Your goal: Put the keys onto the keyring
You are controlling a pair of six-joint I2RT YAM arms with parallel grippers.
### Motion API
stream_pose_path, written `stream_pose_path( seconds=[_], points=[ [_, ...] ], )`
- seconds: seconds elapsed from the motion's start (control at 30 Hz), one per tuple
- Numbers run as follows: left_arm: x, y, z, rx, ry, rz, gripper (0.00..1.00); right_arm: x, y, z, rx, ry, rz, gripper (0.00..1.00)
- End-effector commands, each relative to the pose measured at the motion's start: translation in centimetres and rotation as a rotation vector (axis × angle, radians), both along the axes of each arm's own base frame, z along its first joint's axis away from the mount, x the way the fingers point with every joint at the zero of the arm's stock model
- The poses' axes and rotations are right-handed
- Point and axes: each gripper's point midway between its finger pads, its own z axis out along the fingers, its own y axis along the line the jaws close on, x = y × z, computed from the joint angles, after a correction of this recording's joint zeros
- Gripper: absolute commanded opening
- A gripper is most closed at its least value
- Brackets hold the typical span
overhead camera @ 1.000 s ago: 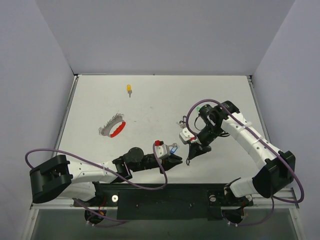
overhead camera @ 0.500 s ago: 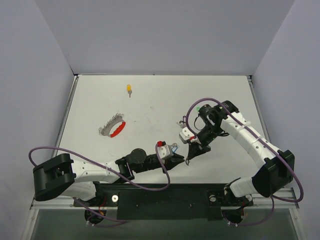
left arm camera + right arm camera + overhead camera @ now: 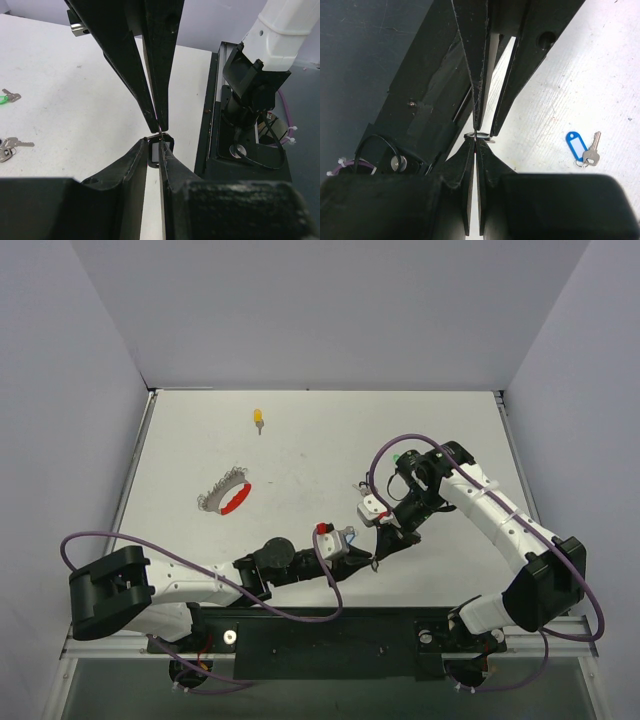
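Observation:
A key with a black tag (image 3: 154, 153) hangs between both grippers near the table's front edge. My left gripper (image 3: 155, 148) is part open at the tag. My right gripper (image 3: 477, 140) is shut on the thin metal ring at the tag's top. The two grippers meet tip to tip in the top view, left (image 3: 364, 558) and right (image 3: 381, 552). The keyring (image 3: 234, 499), with its red arc and silver cluster, lies on the table far to the left. A blue-tagged key (image 3: 576, 145) lies on the table close by. A yellow-tagged key (image 3: 259, 418) lies at the back.
A green-tagged key (image 3: 5, 98) and a small bunch of silver keys (image 3: 9, 146) lie on the white table (image 3: 300, 460) under the right arm. The black base rail (image 3: 240, 150) runs along the front edge just in front of the grippers.
My left gripper has moved slightly closer to the right gripper. The right gripper has barely shifted.

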Motion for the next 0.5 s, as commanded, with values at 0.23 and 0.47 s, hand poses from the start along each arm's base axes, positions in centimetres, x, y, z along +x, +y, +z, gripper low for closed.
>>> stream_pose_path(
  seconds=[0.23,0.47],
  points=[
    [-0.26,-0.90,3.70,-0.108,-0.025,-0.014,0.25,-1.40,0.07,0.78,0.020,0.101,-0.017,0.00],
    [-0.39,-0.64,3.33,-0.103,-0.014,-0.015,0.25,-1.05,-0.09,0.91,0.024,0.109,-0.045,0.00]
  ],
)
